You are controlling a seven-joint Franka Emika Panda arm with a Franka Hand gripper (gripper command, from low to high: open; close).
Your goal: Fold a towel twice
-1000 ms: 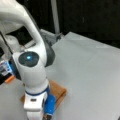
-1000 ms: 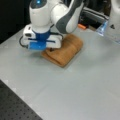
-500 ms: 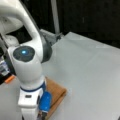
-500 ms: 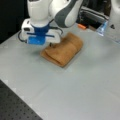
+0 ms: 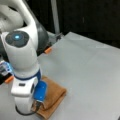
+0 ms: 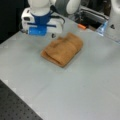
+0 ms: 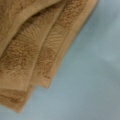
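Towel [image 6: 63, 50]: lies on grey bench [image 6: 82, 85], layered in a compact stack; wrist view shows several stacked edges.
End effector [image 6: 53, 35]: above towel's far corner, holds nothing; grip state — cannot tell.
Technique: lift straight, avoid snagging layers.

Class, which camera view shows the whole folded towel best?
A front view shows the towel whole, layered on the table, unobstructed. In a front view the arm hides part of it. The wrist view shows only stacked edges.
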